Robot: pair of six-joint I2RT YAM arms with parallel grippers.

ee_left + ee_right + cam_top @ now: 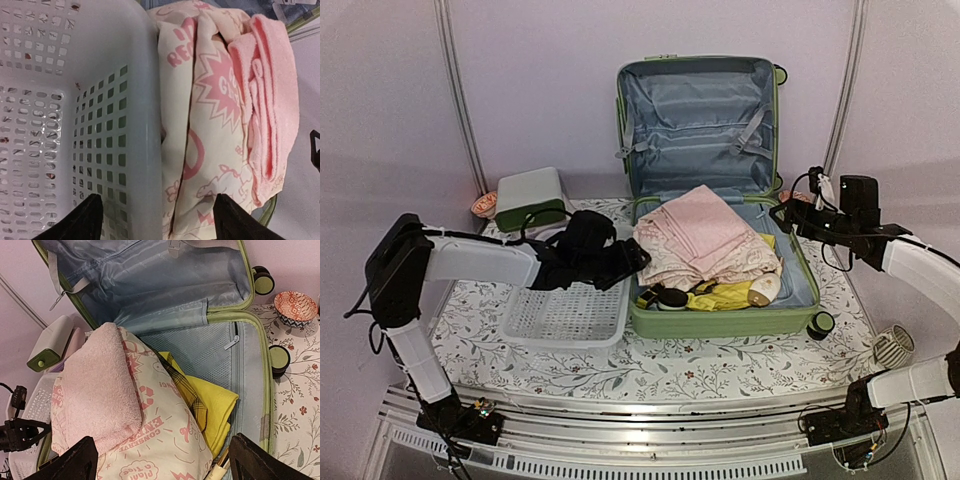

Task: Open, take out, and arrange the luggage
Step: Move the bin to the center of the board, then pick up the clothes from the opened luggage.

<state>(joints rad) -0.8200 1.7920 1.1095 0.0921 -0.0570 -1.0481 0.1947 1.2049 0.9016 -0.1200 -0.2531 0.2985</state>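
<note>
Between the wide-spread jaws of the left gripper (162, 220) sat the wall of the white basket (50, 125) and the cream printed cloth (200, 125), nothing gripped; whether a finger touched cloth was unclear. Basket stood just beside the luggage (720, 322), presumably so the cloth needed only a short transfer. Below the right gripper (167, 460), wide and empty, luggage lay open, pink towel (100, 395) topmost.

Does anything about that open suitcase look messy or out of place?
Slightly. The pink towel and the cream printed cloth under it are piled to the left, bulging over the suitcase rim against the white basket.
</note>
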